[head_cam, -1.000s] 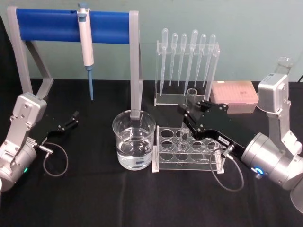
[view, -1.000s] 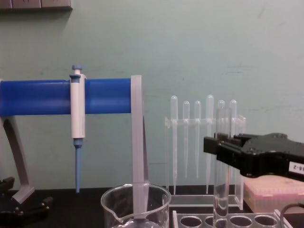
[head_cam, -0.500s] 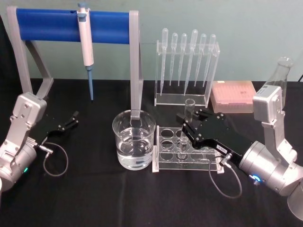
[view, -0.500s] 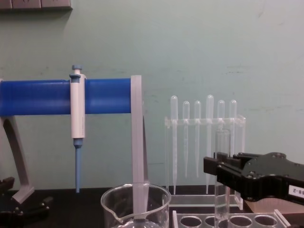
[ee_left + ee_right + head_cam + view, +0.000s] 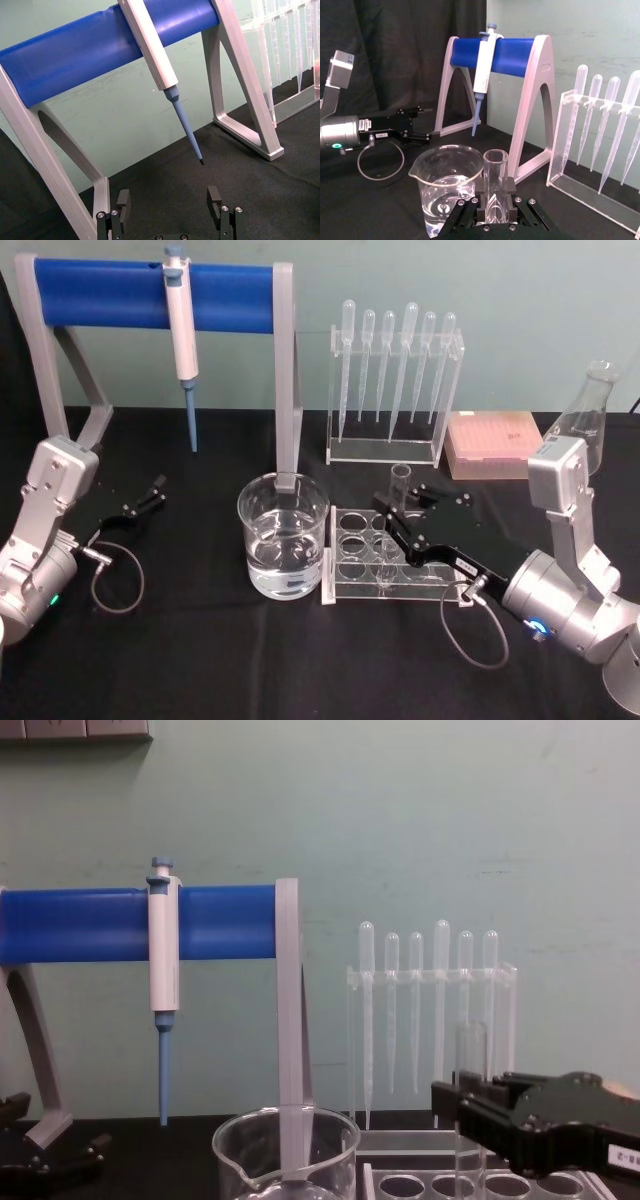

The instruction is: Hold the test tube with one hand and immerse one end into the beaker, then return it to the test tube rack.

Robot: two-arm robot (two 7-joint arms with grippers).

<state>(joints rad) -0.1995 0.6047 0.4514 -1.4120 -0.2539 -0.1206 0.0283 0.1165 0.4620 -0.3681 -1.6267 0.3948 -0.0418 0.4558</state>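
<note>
I am gripping the test tube (image 5: 398, 502) in my right gripper (image 5: 396, 515), jaws pressed against its sides partway down its length. The tube is a clear glass cylinder with an open round rim, standing upright, its rim poking up above my jaws. Its lower end is sitting down inside the clear rack (image 5: 352, 577), in a hole nearer the front than the far row, second from the left. The rack's other round holes are looking bare. Just left of the rack, the beaker (image 5: 283, 547) is standing on the black table (image 5: 220, 660), holding clear water up to about half its height; its spout is showing in the right wrist view. Far behind the rack, a clear stand (image 5: 393, 445) is holding six plastic pipettes (image 5: 408, 360) hanging bulb up. My left gripper (image 5: 150, 493) is resting on the table at the far left, jaws spread apart and holding nothing.
</note>
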